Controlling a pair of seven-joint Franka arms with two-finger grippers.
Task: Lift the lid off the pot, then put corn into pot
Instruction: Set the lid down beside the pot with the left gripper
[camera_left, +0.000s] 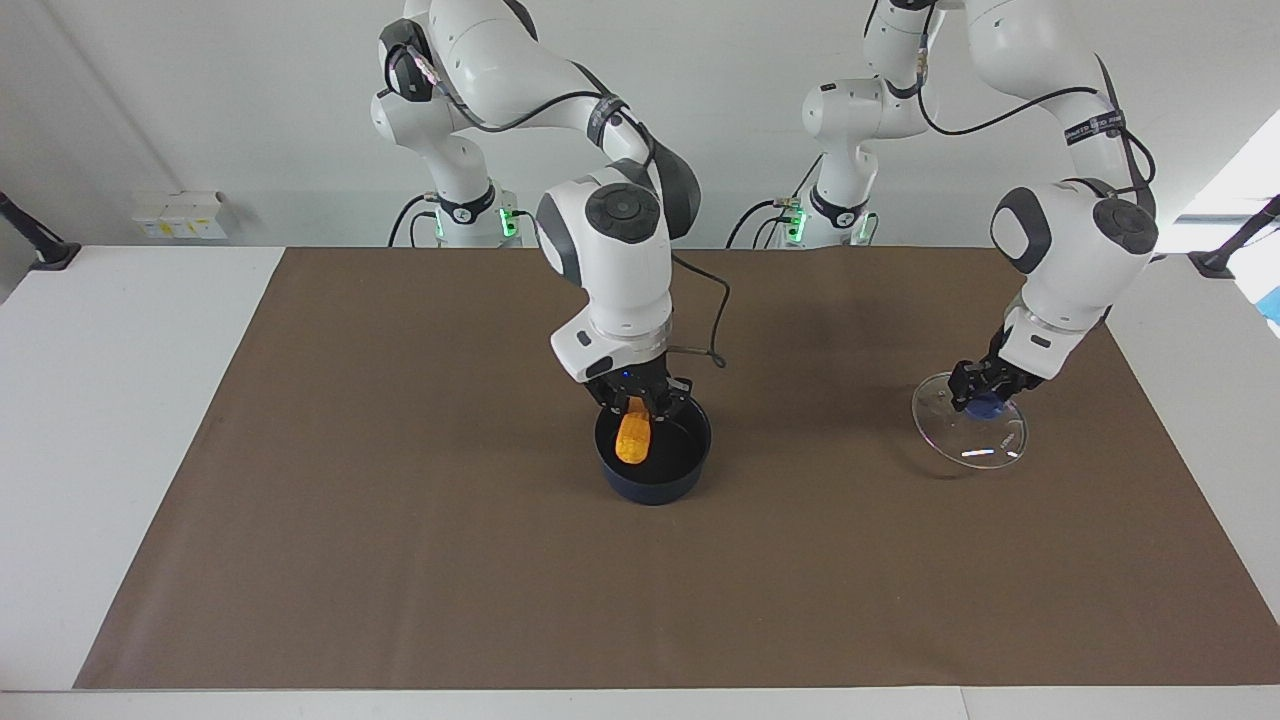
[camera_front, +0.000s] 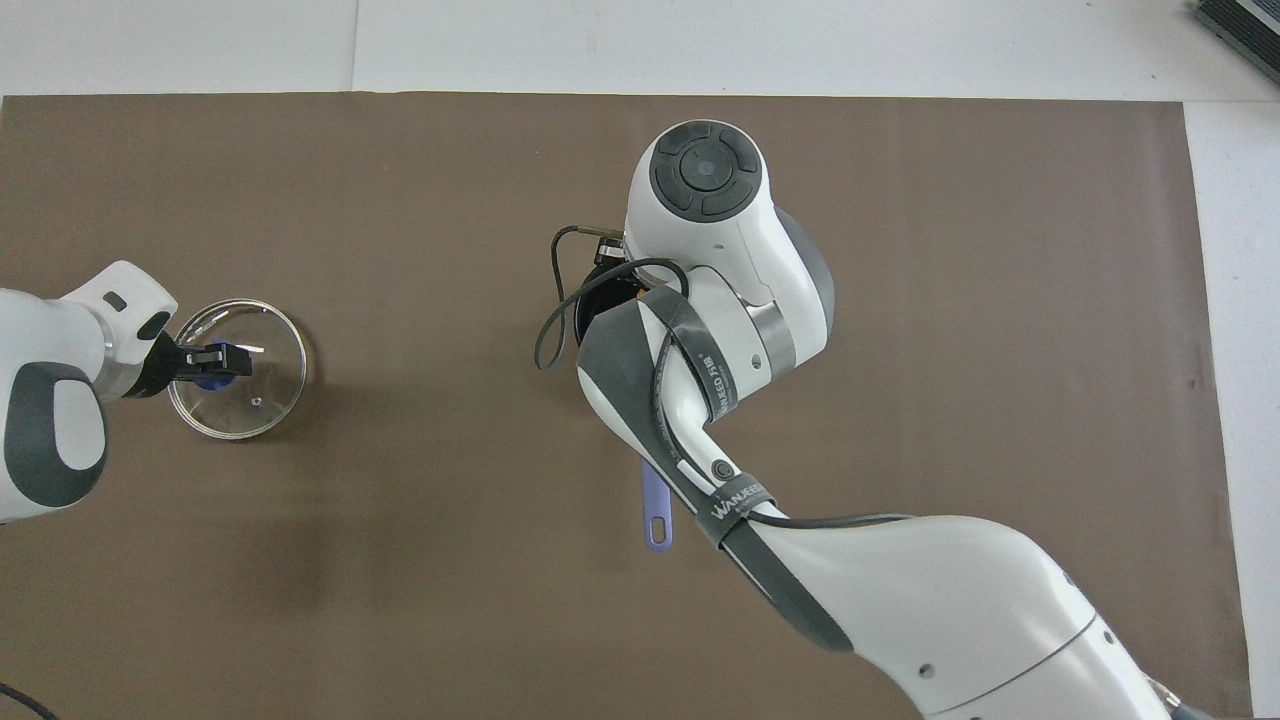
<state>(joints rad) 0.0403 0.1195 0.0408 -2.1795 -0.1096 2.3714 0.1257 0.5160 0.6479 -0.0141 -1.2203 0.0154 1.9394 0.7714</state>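
1. One pot (camera_left: 653, 470) sits near the middle of a brown mat (camera_left: 400, 550) on the table (camera_left: 100, 400).
2. The right claw (camera_left: 640, 402) hangs over the pot, closed on the single corn (camera_left: 633, 438), whose lower end dips inside the rim.
3. The left claw (camera_left: 978, 392) pinches the blue knob of the one glass lid (camera_left: 985, 445), tilted, at the left arm's end of the mat.
4. Two arms, two claws, both gripping.

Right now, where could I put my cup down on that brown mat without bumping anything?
Bare mat lies toward the right arm's end and farther from the robots than the pot. Crowded: right gripper dangling corn into the pot; left gripper holding the lid.
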